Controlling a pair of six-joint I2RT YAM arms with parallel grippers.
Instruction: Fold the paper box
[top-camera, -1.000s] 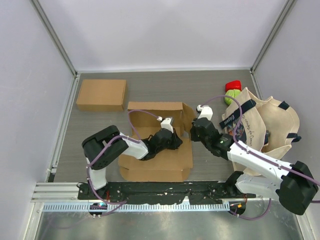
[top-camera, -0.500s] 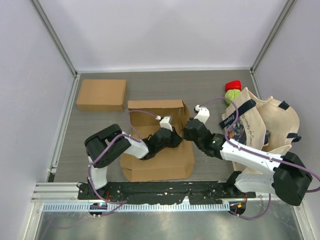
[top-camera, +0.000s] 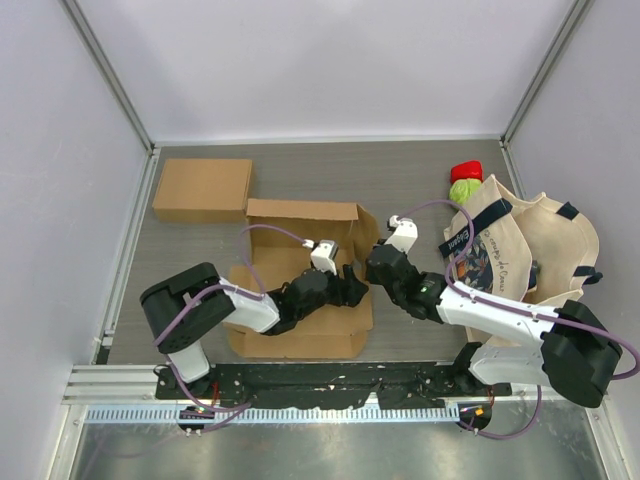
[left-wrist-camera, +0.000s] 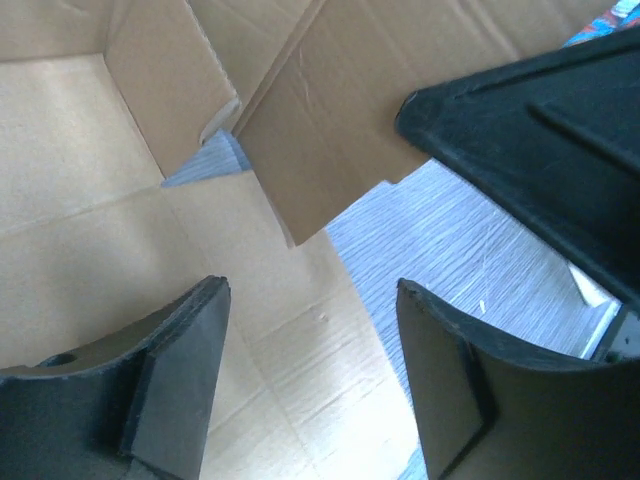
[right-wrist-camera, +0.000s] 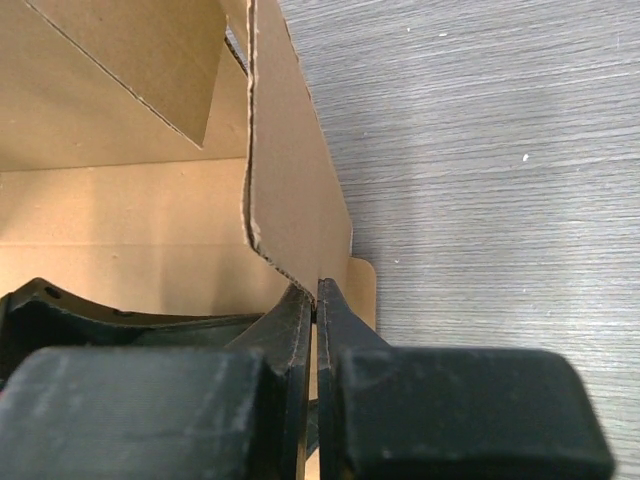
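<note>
Opened wide since a moment ago, left tool (left-wrist-camera: 308, 300) poised inside brown cardboard box (top-camera: 300, 340), holding nothing; right tool (right-wrist-camera: 315, 290) pinched tight on its upright side wall (right-wrist-camera: 290, 190).

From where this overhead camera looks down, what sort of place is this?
Likely a robot test cell: bare white walls and metal framing enclose a grey table, a left arm and a right arm are bolted at its near edge, and a half-folded paper box lies before them.
</note>
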